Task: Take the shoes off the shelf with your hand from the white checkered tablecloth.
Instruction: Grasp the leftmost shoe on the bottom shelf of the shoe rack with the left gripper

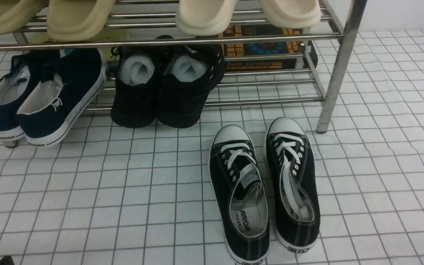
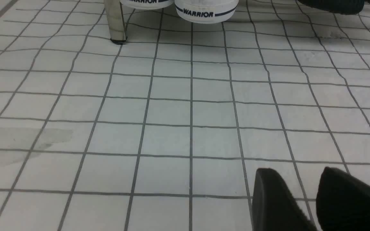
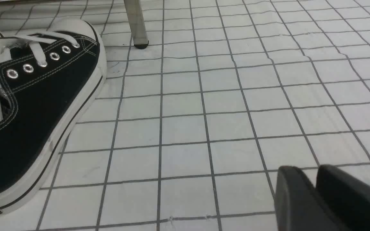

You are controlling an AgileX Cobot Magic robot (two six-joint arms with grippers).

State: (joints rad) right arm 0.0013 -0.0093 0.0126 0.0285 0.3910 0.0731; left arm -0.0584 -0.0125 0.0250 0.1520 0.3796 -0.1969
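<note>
Bright, even, w/ glare on shelf [image 1: 142, 42].

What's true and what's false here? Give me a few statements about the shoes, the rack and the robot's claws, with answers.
1. The navy shoes sit on the shelf's lower tier. True.
2. The laced sneakers are on the shelf. False: they stand on the tablecloth in front of it.
3. The black shoes in the middle are stuffed with white foam. True.
4. The right gripper holds a shoe. False: it is part open and empty, over the tablecloth.
5. The upper tier is bare. False: cream slippers lie there.
</note>
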